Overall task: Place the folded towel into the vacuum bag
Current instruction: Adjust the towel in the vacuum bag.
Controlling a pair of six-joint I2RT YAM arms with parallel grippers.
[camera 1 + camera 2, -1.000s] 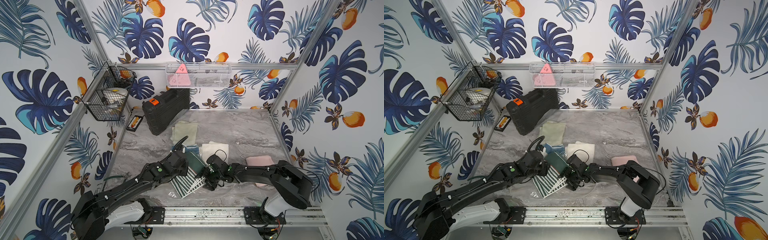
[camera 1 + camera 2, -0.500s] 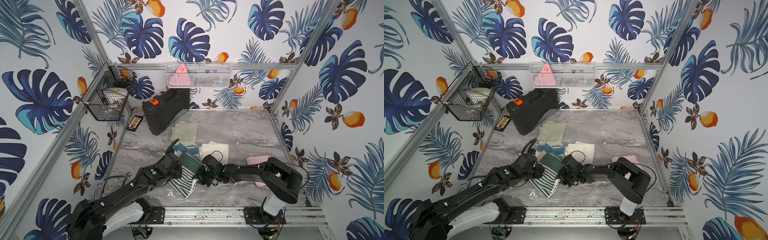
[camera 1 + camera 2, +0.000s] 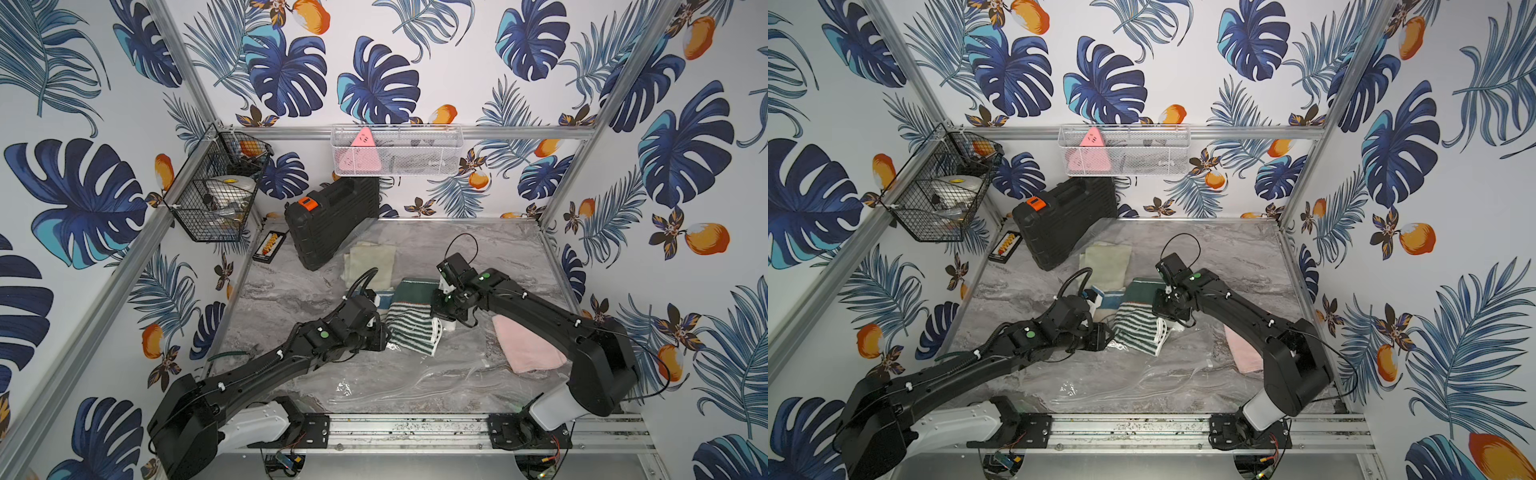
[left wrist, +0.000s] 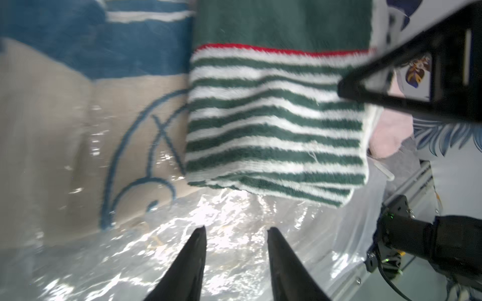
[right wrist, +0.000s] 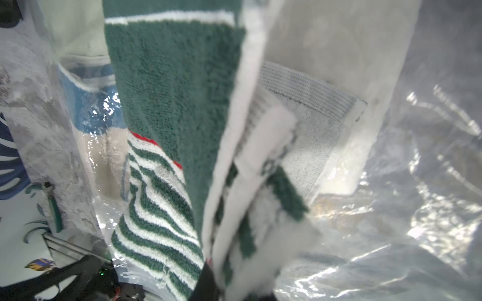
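The folded towel point(image 3: 409, 326) point(image 3: 1136, 328), green with white stripes, lies partly on the clear vacuum bag point(image 3: 415, 374) point(image 3: 1133, 382) spread over the table's front half. My right gripper point(image 3: 441, 322) point(image 3: 1163, 319) is shut on the towel's right edge; in the right wrist view the towel point(image 5: 169, 91) hangs from the gripper point(image 5: 224, 281) over the bag's film point(image 5: 404, 208). My left gripper point(image 3: 384, 338) point(image 3: 1106, 336) sits at the towel's left side. In the left wrist view its jaws point(image 4: 236, 232) stand apart over glossy bag plastic point(image 4: 130, 260), short of the towel point(image 4: 273, 125).
A pink towel point(image 3: 523, 345) lies under the right arm. A pale cloth point(image 3: 370, 262) and a blue and beige towel point(image 3: 383, 300) lie behind the striped one. A black case point(image 3: 332, 220) stands at the back left; a wire basket point(image 3: 216, 191) hangs on the left wall.
My right gripper has shut on the towel's edge and pulled it back and to the right. The left arm moved only a little.
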